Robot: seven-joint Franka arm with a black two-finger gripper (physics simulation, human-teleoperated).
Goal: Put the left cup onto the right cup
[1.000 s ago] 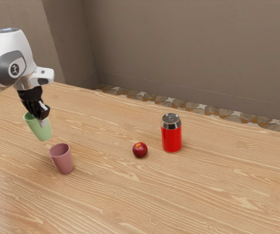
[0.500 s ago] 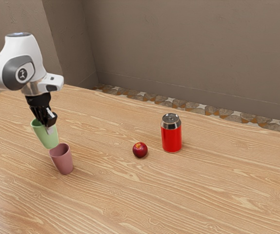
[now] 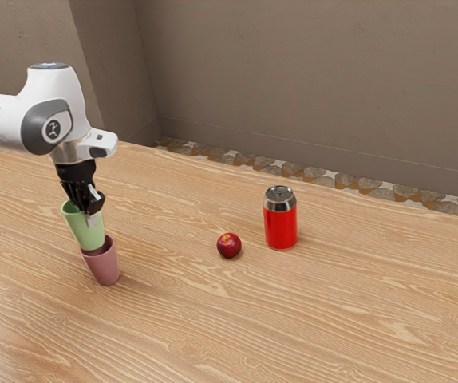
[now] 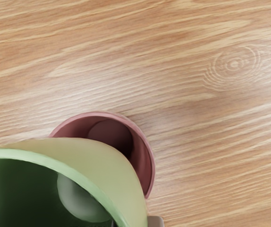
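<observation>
My gripper [image 3: 84,203] is shut on the rim of a green cup [image 3: 85,228], which hangs slightly tilted with its base at the mouth of a pink cup [image 3: 103,261] standing upright on the wooden table [image 3: 309,311]. In the wrist view the green cup [image 4: 88,175] is close under my hand and overlaps part of the pink cup's opening [image 4: 121,142]. Whether the green cup's base rests inside the pink cup I cannot tell.
A small red apple [image 3: 229,245] lies toward the exterior view's right of the cups, and a red soda can [image 3: 280,217] stands just beyond it. A wall runs along the table's far edge.
My hand carried the green cup toward the exterior view's right and downward, from beside and above the pink cup to directly over its mouth. The pink cup stayed put.
</observation>
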